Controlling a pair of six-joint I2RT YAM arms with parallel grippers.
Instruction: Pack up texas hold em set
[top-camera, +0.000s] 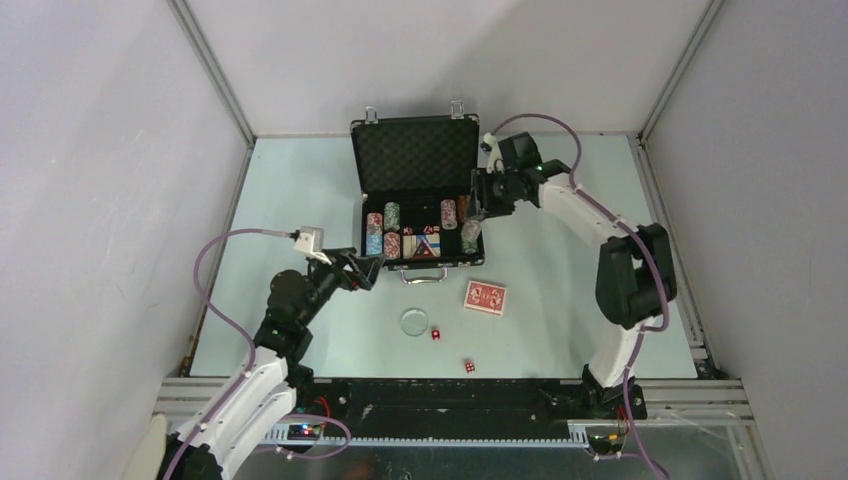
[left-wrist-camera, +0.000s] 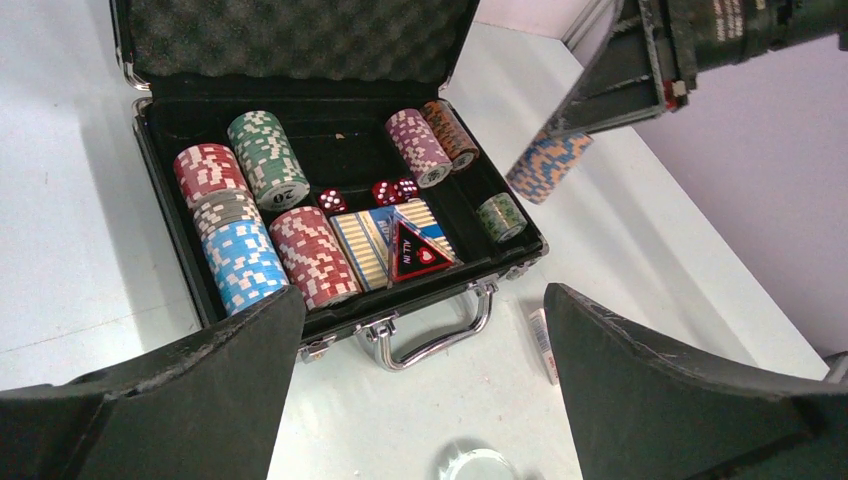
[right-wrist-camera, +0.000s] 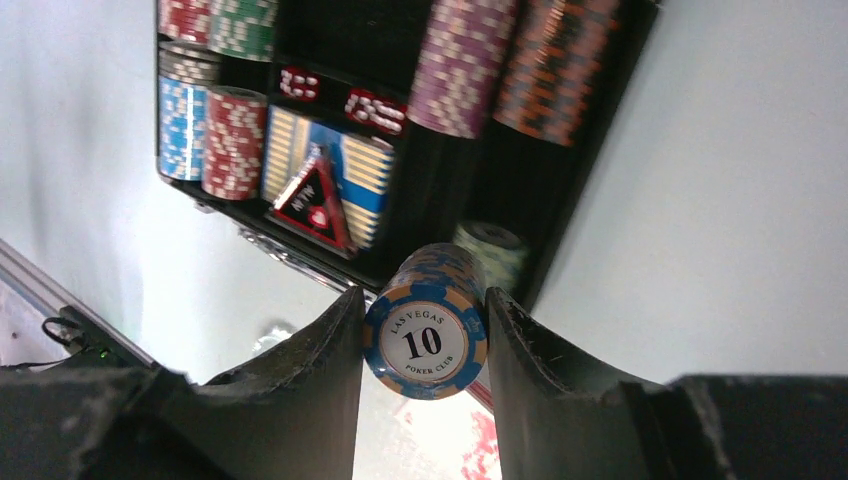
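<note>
**chipguy:** Nearest the bases, two red dice (top-camera: 468, 367), the clear disc (top-camera: 413, 321) and the cards (top-camera: 485, 297) are lying loose on the surface (top-camera: 300, 200). The left gripper (top-camera: 368, 270) is hanging wide open and empty by the briefcase (top-camera: 415, 155) front-left corner.

**rivercard:** Yep, and the right gripper (right-wrist-camera: 423, 295) is pinching a blue-orange chip stack (right-wrist-camera: 425, 340) above the right-end slot, over the short green stack (left-wrist-camera: 500, 217). Its axis is still tilted relative to the slot. The other slots are holding chips, dice and a deck.

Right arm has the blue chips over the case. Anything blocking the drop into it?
Nothing visible lies between the blue chips in the right gripper and the case. A small green stack already fills its near right corner; the space to the left of that looks free.
</note>
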